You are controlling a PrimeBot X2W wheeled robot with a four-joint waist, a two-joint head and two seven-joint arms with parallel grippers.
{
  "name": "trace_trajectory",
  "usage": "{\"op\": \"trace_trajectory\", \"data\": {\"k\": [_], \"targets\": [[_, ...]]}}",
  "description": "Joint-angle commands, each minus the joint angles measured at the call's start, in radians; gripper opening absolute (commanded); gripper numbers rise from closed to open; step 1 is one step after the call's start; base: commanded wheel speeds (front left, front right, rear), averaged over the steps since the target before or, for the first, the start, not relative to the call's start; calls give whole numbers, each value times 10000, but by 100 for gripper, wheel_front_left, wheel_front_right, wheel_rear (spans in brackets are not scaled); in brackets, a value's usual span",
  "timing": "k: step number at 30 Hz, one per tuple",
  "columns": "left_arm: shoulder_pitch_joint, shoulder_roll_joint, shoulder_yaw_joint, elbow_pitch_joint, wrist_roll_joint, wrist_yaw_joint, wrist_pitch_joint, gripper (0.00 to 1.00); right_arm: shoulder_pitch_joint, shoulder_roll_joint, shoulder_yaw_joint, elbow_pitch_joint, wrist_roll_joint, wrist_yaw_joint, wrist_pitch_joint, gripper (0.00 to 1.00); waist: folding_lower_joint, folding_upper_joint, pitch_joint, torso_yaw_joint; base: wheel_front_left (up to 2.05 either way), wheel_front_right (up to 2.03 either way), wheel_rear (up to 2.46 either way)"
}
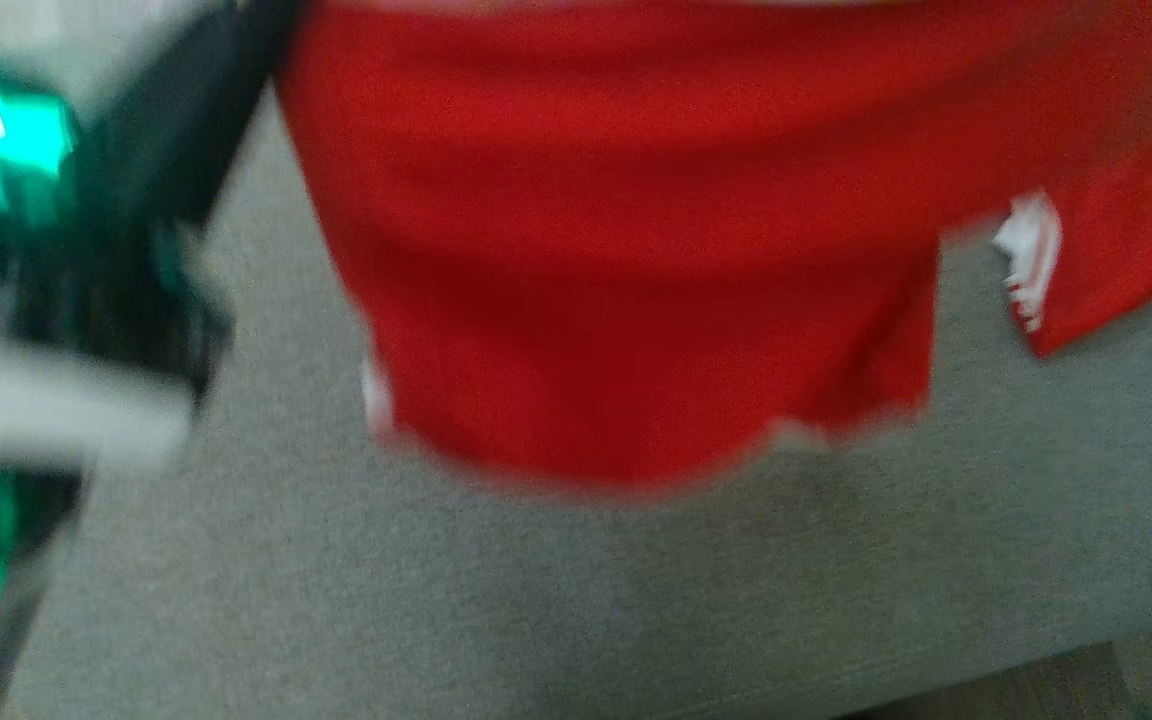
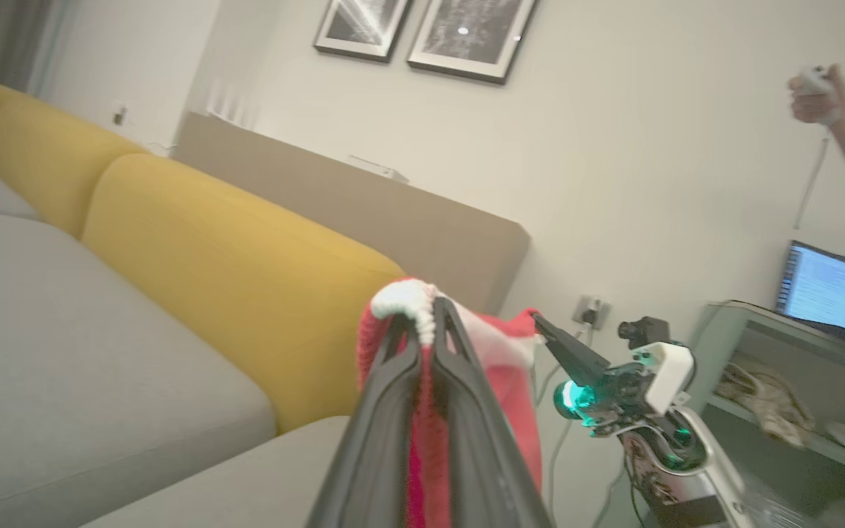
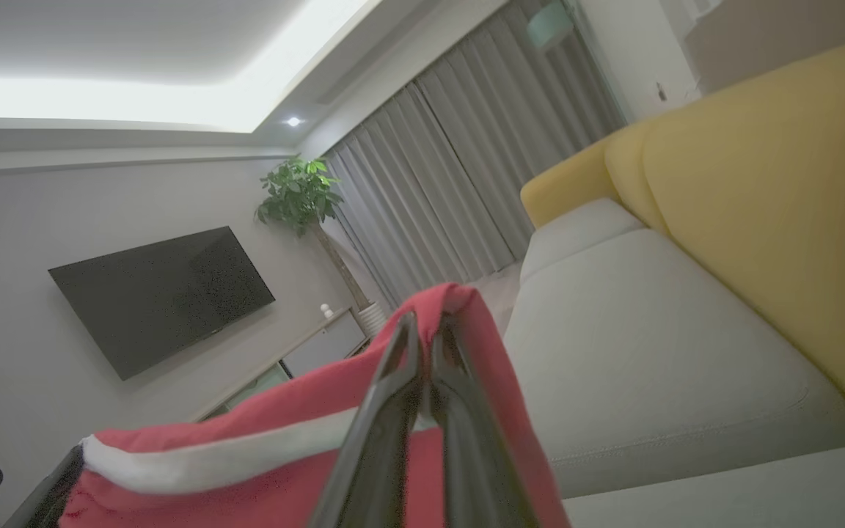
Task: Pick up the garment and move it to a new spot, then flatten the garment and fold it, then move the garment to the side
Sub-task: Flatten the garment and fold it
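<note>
A yellow backrest (image 2: pixel 232 264) rises behind the grey sofa seat (image 1: pixel 536 600); a person's hand (image 2: pixel 815 95) is raised nearby; the red garment (image 1: pixel 636 250) hangs over the seat, its top edge pinched by left gripper (image 2: pixel 433 312) and right gripper (image 3: pixel 426 326).

Much of the head view is blurred. A red garment (image 1: pixel 636 250) with white trim hangs across the frame from eleven to three o'clock, its ragged lower edge over a grey cushion (image 1: pixel 536 600). At ten o'clock the dark left end effector (image 1: pixel 226 90), green-lit behind, slants up toward the garment's top corner.
</note>
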Motion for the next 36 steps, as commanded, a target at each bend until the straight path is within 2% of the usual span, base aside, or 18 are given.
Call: {"op": "trace_trajectory", "data": {"k": [1,5,8,12,16,17,20,22,24,30,33,36], "targets": [[-811,119,380,146,218,43,83,0,-746,216,236,-34,-228,-7,249,0,-3,0,1096,286,0,0,0],[-3374,-534,-111,2750,1343,33,121,0,-3629,1043,255,1895,-1540,-7,697,0,-3,0,1987,364,0,0,0],[-5274,-1175,-197,4862,2334,-29,-551,0,-5898,1208,185,3723,-2491,-7,77,0,-3,0,2528,290,0,0,0],[-7492,-2043,-208,7331,3610,-218,-2283,0,-8229,1225,452,6003,-2552,-7,-1395,0,-3,0,3204,359,0,0,0],[-8076,-2598,-555,9156,4017,-529,-3688,0,-8728,1227,1139,7647,-2322,-7,-2427,0,-3,0,3351,363,0,0,0],[-7866,-2670,-893,9711,3983,-622,-3988,0,-8389,1228,1457,8041,-2200,-7,-2724,0,-3,0,3363,371,0,0,0],[-7137,-2574,-1398,10222,3818,-677,-4401,0,-7407,1228,1731,8241,-2145,-7,-3052,0,-3,0,3242,386,0,0,0],[-6349,-2484,-1832,10153,3451,-685,-4659,0,-6508,1229,1905,8129,-2008,-7,-3128,0,-3,0,3042,386,0,0,0],[-5457,-2145,-2306,9843,3197,-687,-4952,0,-5499,1229,2053,7829,-1880,-7,-3116,0,-3,0,2826,351,0,0,0],[-2611,-1281,-3176,8385,2769,-690,-5773,0,-2069,629,2274,6041,-1699,-7,-2920,0,-3,0,2018,480,0,0,0],[-904,-1142,-3300,7783,2713,-680,-5983,0,-72,393,2121,4943,-1549,-7,-2759,0,-3,0,1299,535,0,0,0],[701,-1072,-3451,7141,2936,-415,-6065,0,1836,363,1822,3919,-1477,-7,-2484,0,-3,0,672,539,0,0,0]]}}
